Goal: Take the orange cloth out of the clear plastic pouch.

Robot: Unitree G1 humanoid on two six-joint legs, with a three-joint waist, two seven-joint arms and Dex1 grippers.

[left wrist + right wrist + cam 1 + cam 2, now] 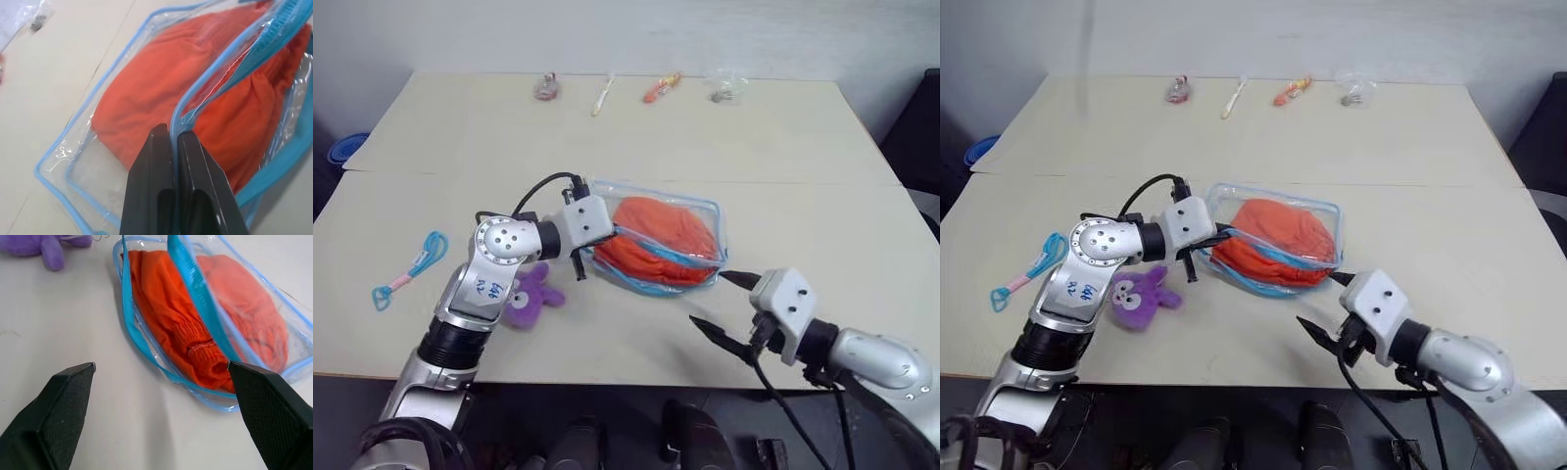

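Bare table (607, 333) lies before the pouch (705, 211) mouth; purple plush toy (530, 294) crowds its left.

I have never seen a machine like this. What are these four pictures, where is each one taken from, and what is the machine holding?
This is a humanoid robot with two arms, each ending in a two-fingered black tool. Two pictures come from cameras in its head, looking down on a beige table. The other two come from cameras on its wrists, looking along the fingers.

The left tool is shut on the blue edge of the clear plastic pouch, at its opened mouth. The orange cloth is inside the pouch. The right tool is open and empty, near the pouch.

Also on the table: a purple plush toy, a blue strap, and small items along the far edge.
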